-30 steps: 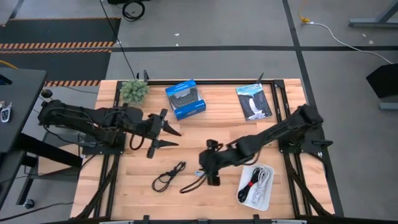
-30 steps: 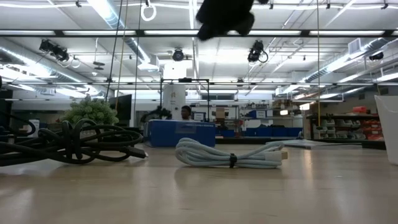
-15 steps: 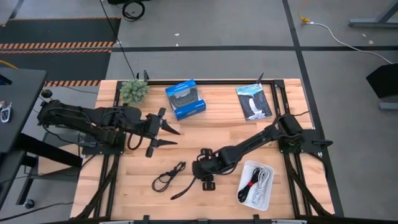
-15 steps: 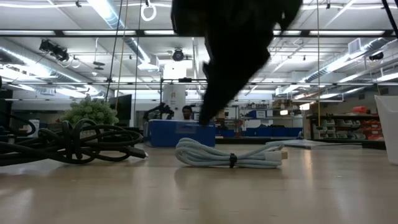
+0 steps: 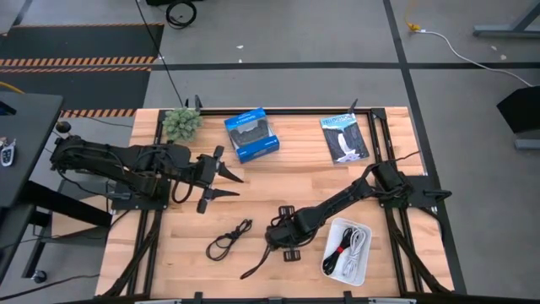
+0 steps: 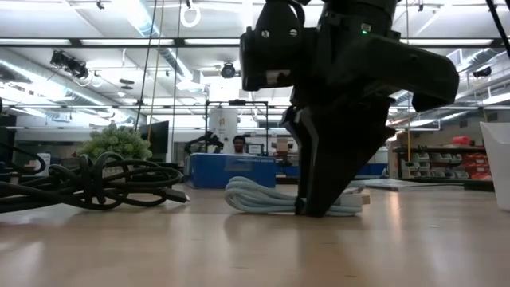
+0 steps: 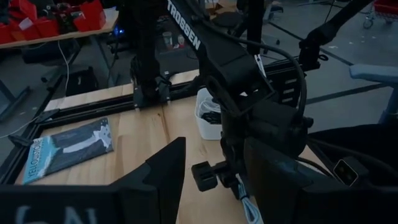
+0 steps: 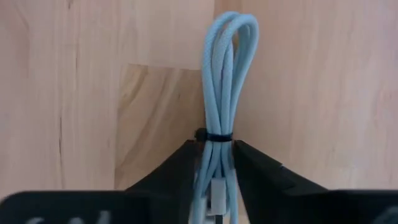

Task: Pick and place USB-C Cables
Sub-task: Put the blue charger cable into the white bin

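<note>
The short grey cable (image 8: pixel 227 68) is a pale bundle bound by a black tie, lying flat on the wood (image 6: pixel 255 195). My right gripper (image 8: pixel 216 146) has come down on it near the table's near edge (image 5: pixel 285 245), shut on it at the tie. The loose black cable (image 5: pixel 228 241) lies to its left on the table (image 6: pixel 88 187). The black-and-red cable (image 5: pixel 337 252) and the white cable (image 5: pixel 356 249) lie in the white tray (image 5: pixel 368 228). My left gripper (image 5: pixel 242 187) waits open over the table's left half. My right gripper pinches the grey cable between its two fingers at the black tie (image 8: pixel 214 136), close to the connector end. The fingers (image 8: pixel 186 165) come from above, pointing down, and stand across the bundle (image 6: pixel 319 209). The cable lies on the table, looped end stretched out past the fingertips.
A blue box (image 5: pixel 251 135), a dark flat packet (image 5: pixel 344 138) and a small green plant (image 5: pixel 181 123) sit along the far edge. The white tray stands right of my right gripper, and its wall (image 6: pixel 498 159) shows in the low view.
My right gripper has moved toward the table's near edge and dropped down to the tabletop, landing over the grey cable. The grey cable and the black cable have stayed where they were.
</note>
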